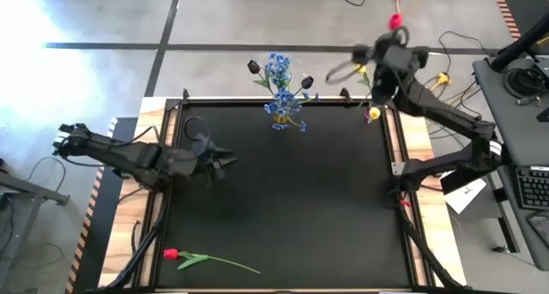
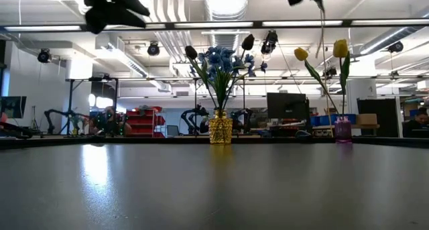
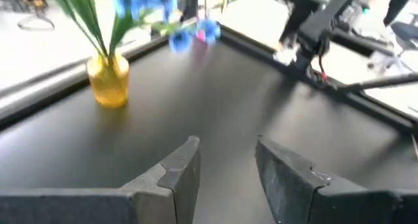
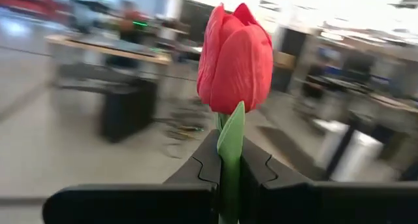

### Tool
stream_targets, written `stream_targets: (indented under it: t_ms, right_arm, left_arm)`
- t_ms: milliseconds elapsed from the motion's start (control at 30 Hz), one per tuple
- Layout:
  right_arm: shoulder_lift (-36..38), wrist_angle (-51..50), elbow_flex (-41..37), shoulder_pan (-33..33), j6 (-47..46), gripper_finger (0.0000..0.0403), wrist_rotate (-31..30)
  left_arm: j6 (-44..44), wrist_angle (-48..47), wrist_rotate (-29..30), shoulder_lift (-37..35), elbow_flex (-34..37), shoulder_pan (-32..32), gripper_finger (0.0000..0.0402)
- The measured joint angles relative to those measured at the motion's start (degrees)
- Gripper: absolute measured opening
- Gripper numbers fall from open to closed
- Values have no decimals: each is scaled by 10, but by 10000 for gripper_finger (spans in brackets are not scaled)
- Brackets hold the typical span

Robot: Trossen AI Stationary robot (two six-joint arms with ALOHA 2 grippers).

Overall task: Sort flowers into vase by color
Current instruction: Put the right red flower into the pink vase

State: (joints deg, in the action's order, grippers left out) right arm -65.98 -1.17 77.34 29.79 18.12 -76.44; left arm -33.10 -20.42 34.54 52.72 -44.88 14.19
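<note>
Flowers were found in 4 places. 1 red tulip (image 4: 235, 59) was clamped by its stem in the right claw (image 4: 227, 165), held aloft above the surface's far right corner, near the small purple vase (image 2: 343, 130) holding 2 yellow tulips (image 2: 341, 48). A second red tulip (image 1: 171, 255) lay flat at the near left edge of the surface (image 1: 283, 208). Blue sprays (image 2: 217, 58) and black-headed tulips (image 2: 248, 41) stood in the amber vase (image 2: 220, 130) at the far edge. The left claw (image 3: 225, 175) hovered over the left side, fingers moderately apart, holding nothing. Judged light and flexible, each stem would likely bend if gripped near the head; a hold low or mid-stem appeared soundest, and the narrow, slick plastic could slip or twist between the fingers.
</note>
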Motion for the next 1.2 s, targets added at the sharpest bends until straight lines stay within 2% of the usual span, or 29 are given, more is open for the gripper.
stream_targets:
  t_ms: [100,200,333,467,600,733,833,933,1033,1100,1200]
  right_arm:
    - [-19,2,1,74,1,12,0]
    - [-46,-1,1,119,13,12,3]
    - [-91,3,1,161,37,12,-3]
    - [-146,7,1,188,57,12,-8]
    - [-182,64,1,203,53,12,-12]
    - [-213,160,-1,218,126,12,3]
    - [-227,310,-13,222,227,12,29]
    - [-242,500,-22,221,371,12,40]
    - [-259,641,-27,221,533,12,68]
    - [-264,701,-29,221,600,12,76]
    - [-259,717,-32,213,610,12,77]
  left_arm:
    - [42,42,-16,17,-9,-37,136]
    - [77,52,-17,32,-23,-66,136]
    - [98,53,-21,45,-39,-105,136]
    - [101,46,-56,48,-42,-140,136]
    - [96,-1,-71,39,-41,-159,136]
    - [117,-64,-72,18,-41,-164,136]
    - [150,-96,-87,-3,-41,-165,136]
    - [184,-116,-98,-22,-40,-169,136]
    - [197,-122,-98,-36,-40,-182,136]
    - [209,-121,-100,-43,-40,-191,136]
    - [224,-122,-106,-48,-40,-214,136]
